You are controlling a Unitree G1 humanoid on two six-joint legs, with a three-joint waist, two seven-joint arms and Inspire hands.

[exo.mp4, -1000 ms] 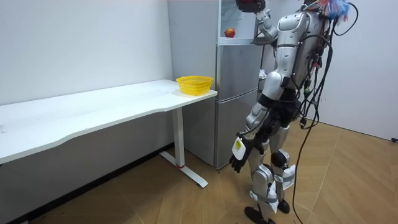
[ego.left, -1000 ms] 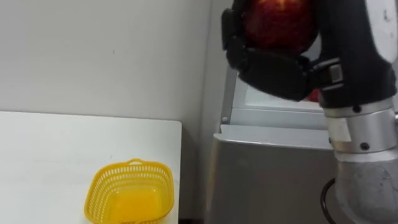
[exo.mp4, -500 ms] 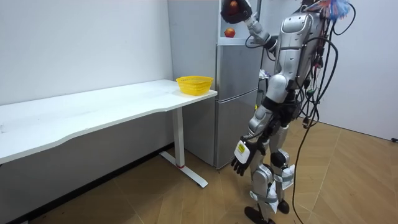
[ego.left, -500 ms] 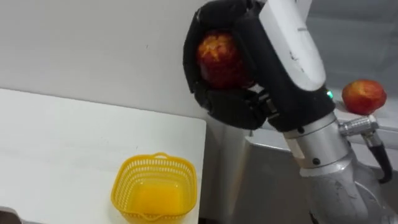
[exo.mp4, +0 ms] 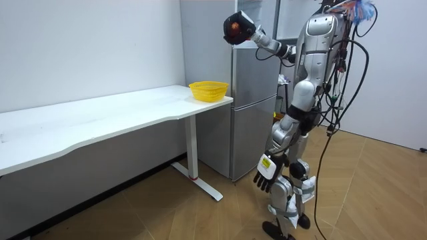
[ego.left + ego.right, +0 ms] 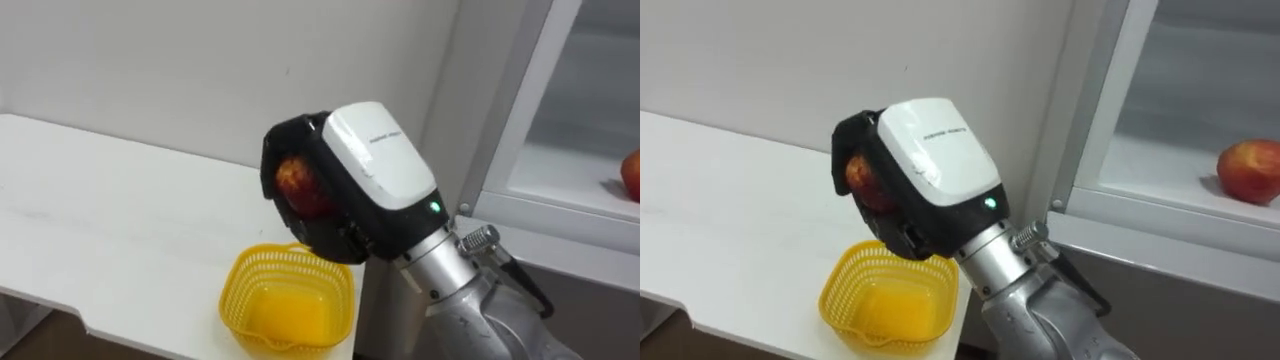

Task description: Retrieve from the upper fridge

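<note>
Right hand (image 6: 372, 168) swung toward basket (image 6: 238, 298), gripping apple (image 6: 297, 181)

A yellow basket (image 6: 238, 290) is sitting on a white worktop (image 6: 110, 220).
It is resting upright at the worktop's end corner, while the worktop is standing along a pale wall (image 6: 150, 60), with wooden floor (image 5: 200, 213) showing beneath in the room view.

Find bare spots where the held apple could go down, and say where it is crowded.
The white table is bare from the yellow basket leftward to the wall. The basket is empty. The fridge shelf is free left of the second apple. Crowded: the table's fridge-end corner, where the basket sits; the right hand grips the apple.
</note>
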